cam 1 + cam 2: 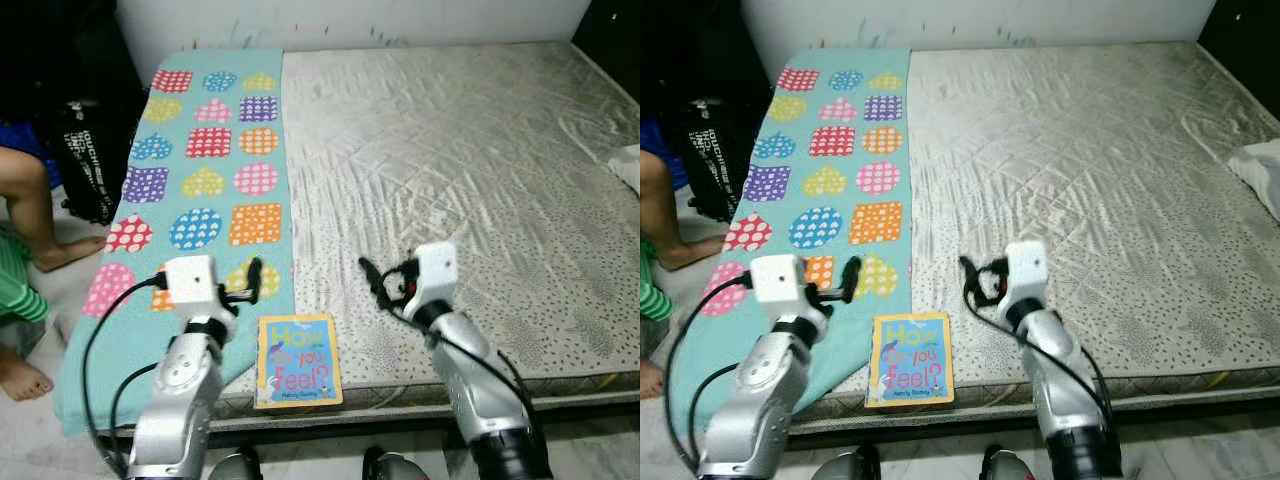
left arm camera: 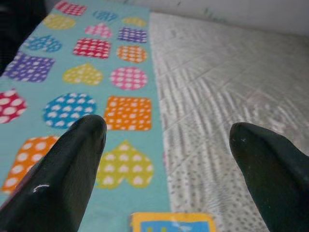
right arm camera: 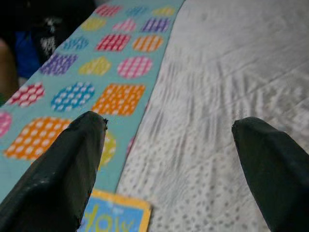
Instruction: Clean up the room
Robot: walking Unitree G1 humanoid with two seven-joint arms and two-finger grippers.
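A children's book (image 1: 298, 360) with a yellow and blue cover, titled "How Do You Feel?", lies flat at the mattress's front edge. It rests partly on a teal blanket (image 1: 200, 180) patterned with dotted hearts, squares and circles. My left gripper (image 1: 247, 279) hovers open just beyond the book's far left corner, over the blanket. My right gripper (image 1: 378, 282) hangs open over the bare mattress (image 1: 460, 150), a little right of the book. The book's top edge (image 2: 171, 223) peeks in between the left fingers (image 2: 72, 164), and its corner (image 3: 113, 217) lies by the right fingers (image 3: 67, 164).
A person's bare legs (image 1: 30, 225) are on the floor at the left, by a black bag (image 1: 90, 150). A white cloth (image 1: 628, 165) lies at the mattress's right edge. A white wall runs behind the bed.
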